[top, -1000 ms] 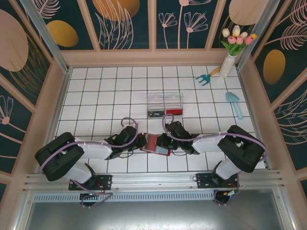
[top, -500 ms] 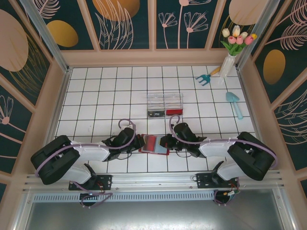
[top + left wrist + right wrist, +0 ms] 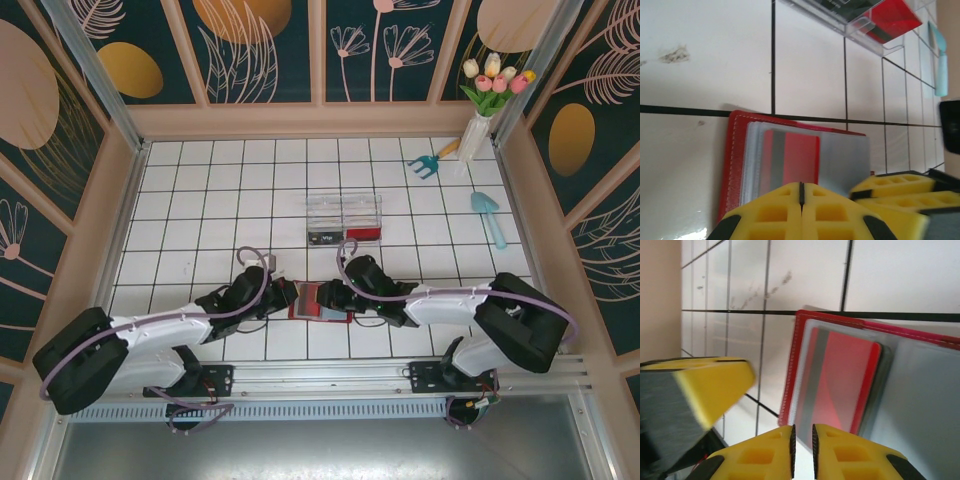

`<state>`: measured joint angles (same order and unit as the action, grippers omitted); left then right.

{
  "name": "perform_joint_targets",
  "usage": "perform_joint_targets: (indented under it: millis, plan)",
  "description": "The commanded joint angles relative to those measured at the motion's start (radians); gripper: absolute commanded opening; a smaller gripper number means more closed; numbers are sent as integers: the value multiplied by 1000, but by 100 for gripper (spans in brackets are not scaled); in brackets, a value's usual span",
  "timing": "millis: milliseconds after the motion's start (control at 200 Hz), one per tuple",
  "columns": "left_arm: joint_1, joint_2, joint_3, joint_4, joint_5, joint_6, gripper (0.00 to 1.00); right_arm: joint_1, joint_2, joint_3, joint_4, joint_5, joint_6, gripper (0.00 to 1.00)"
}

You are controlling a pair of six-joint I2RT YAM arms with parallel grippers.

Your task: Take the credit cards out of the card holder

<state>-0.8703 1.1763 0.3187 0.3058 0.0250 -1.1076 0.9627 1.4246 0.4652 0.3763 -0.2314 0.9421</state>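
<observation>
The card holder (image 3: 318, 300) lies open on the white tiles near the front, dark red with grey pockets. A credit card (image 3: 790, 159), red with a grey stripe, sits in its left pocket, also seen as the credit card (image 3: 840, 382) in the right wrist view. My left gripper (image 3: 287, 297) is at the holder's left edge, shut with nothing in it, low over the holder (image 3: 735, 165). My right gripper (image 3: 333, 297) hovers over the holder's right half (image 3: 920, 400), its jaws a narrow gap apart with nothing between them. Each wrist view catches the other gripper's yellow fingers (image 3: 895, 187) (image 3: 710, 390).
A clear plastic tray (image 3: 344, 220) with black and red pieces stands just behind the holder. At the back right are a blue hand rake (image 3: 432, 162), a vase of tulips (image 3: 480, 120) and a teal scoop (image 3: 490, 215). Walls ring the table.
The left arm has risen a little and its gripper has stayed at the holder's left edge. The right gripper has risen a little over the holder, and its jaws have parted slightly.
</observation>
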Motion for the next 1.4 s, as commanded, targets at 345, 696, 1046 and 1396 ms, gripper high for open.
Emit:
perform_joint_targets:
  millis: [345, 696, 1046, 1396]
  plan:
    - [-2, 152, -21, 34, 56, 39, 2, 12, 50, -1, -18, 81, 30, 24]
    - [-3, 209, -35, 43, 62, 11, 0, 12, 110, 22, -22, 64, 38, 22]
    - [-5, 212, -41, 61, 72, 3, 0, 11, 107, 0, 86, 3, 43, 21]
    - [-6, 226, -40, 63, 74, 0, 0, -5, 76, -43, 181, -43, 54, 18]
